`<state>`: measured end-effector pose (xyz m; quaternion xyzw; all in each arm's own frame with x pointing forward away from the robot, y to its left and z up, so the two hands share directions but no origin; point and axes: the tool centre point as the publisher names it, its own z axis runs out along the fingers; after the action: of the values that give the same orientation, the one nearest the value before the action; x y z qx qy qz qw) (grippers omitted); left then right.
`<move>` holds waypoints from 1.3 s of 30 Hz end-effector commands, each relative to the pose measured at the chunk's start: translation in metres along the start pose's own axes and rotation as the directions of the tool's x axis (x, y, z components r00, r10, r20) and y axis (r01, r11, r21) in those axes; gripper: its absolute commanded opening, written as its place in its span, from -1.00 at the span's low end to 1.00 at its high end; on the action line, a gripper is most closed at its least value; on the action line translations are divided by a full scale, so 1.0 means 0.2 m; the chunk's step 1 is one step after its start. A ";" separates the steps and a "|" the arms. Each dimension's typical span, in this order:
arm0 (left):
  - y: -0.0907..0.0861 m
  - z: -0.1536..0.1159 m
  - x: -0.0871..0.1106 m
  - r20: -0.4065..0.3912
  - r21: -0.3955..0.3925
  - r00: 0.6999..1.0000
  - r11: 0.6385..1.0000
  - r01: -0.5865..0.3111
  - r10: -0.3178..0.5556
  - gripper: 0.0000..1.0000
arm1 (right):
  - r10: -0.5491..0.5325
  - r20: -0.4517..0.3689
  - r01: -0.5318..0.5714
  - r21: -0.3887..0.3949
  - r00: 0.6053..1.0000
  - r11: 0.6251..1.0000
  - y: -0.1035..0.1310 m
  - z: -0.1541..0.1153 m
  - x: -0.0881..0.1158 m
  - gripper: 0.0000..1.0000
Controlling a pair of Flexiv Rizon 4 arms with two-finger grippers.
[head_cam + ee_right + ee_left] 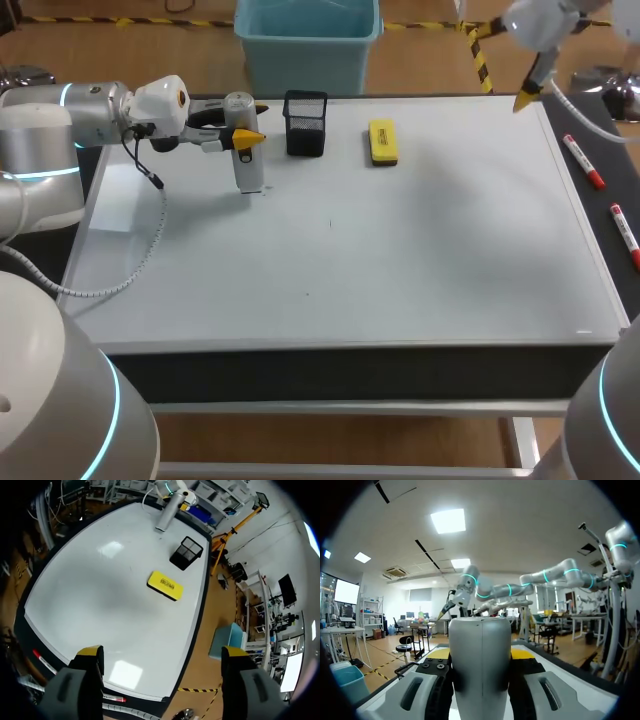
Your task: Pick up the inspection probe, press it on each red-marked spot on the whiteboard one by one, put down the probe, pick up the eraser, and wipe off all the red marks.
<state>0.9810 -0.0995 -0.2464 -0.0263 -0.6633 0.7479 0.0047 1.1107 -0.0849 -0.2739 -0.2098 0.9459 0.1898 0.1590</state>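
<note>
A black mesh cup (305, 123) stood near the back edge of the big flat white whiteboard (400, 260). Just beside the cup, on my left-arm side, the tall round silver metal inspection probe (246, 150) stood straight up with its bottom end on the whiteboard. The left claw (243, 137) was on the probe's side away from the cup and was clamped on the probe, high on its body. From the left wrist, the probe (480, 655) filled the space between the two fingers (420, 695), and they touched it on both sides. On the other side of the cup, near it but not touching, lay the flat yellow block eraser (382, 141). The right claw (527, 92) hung up in the air, well apart from the cup, past the eraser and over the far corner of the whiteboard. Its two fingers (85, 675) were wide apart and held nothing. Two red marker pens (583, 161) lay well apart from the cup, on the dark strip (600, 150) beside the whiteboard's right edge
</note>
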 end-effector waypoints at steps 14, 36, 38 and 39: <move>-0.05 0.04 0.00 -0.006 -0.019 1.000 0.999 -0.029 0.029 -1.00 | -0.002 0.005 0.002 0.004 1.000 1.000 0.00 -0.01 0.01 1.00; -0.52 0.33 -0.51 -0.235 -0.046 0.966 0.992 -0.119 0.105 -1.00 | -0.002 0.005 0.002 0.004 1.000 1.000 0.00 -0.01 0.01 1.00; -0.53 0.37 -0.53 -0.254 -0.030 0.962 0.993 -0.117 0.105 -1.00 | -0.002 0.005 0.002 0.004 1.000 1.000 0.00 -0.01 0.01 1.00; -0.53 0.39 -0.55 -0.254 -0.032 0.961 0.993 -0.117 0.105 -1.00 | -0.002 0.005 0.002 0.004 1.000 1.000 0.00 -0.01 0.01 1.00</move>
<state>1.0609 -0.1562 -0.1277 -0.1106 -0.6769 0.7277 -0.0002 1.1072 -0.0855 -0.2745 -0.2089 0.9452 0.1899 0.1638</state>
